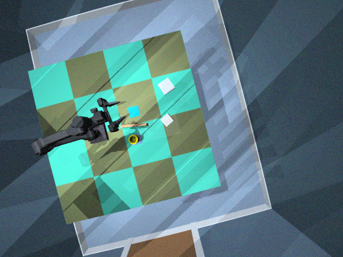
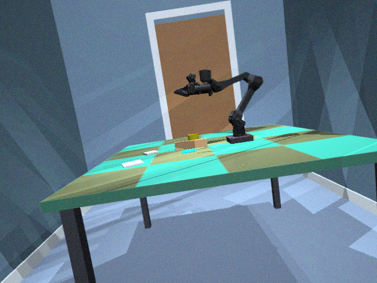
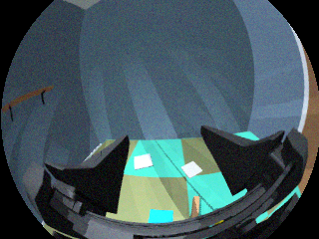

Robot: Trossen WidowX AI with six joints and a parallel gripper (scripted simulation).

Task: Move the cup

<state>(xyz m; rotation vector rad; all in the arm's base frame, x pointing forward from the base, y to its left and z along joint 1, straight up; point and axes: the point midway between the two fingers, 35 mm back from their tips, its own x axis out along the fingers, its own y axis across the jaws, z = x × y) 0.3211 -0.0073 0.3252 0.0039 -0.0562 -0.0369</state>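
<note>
A yellow cup [image 1: 133,139] [image 2: 192,136] stands upright on a blue-purple pad [image 1: 140,142]. A small reddish spot shows inside the cup; the marbles cannot be made out clearly. Only a yellow sliver of the cup shows in the wrist view, at the bottom edge. The other pad [image 1: 134,111] [image 2: 189,151] [image 3: 160,215] is bright cyan and has nothing on it. My gripper [image 1: 121,109] [image 2: 175,92] [image 3: 164,133] is open and empty. It is high above the table, pointing roughly level, with its fingers spread wide, well away from the cup.
A low tan wall [image 1: 134,125] [image 2: 184,145] [image 3: 195,206] stands between the cup and the cyan pad. Two flat white blocks lie farther out from the arm's base, one [image 1: 166,85] [image 2: 132,163] [image 3: 143,161] larger and the other [image 1: 166,119] [image 2: 150,152] [image 3: 191,169] smaller.
</note>
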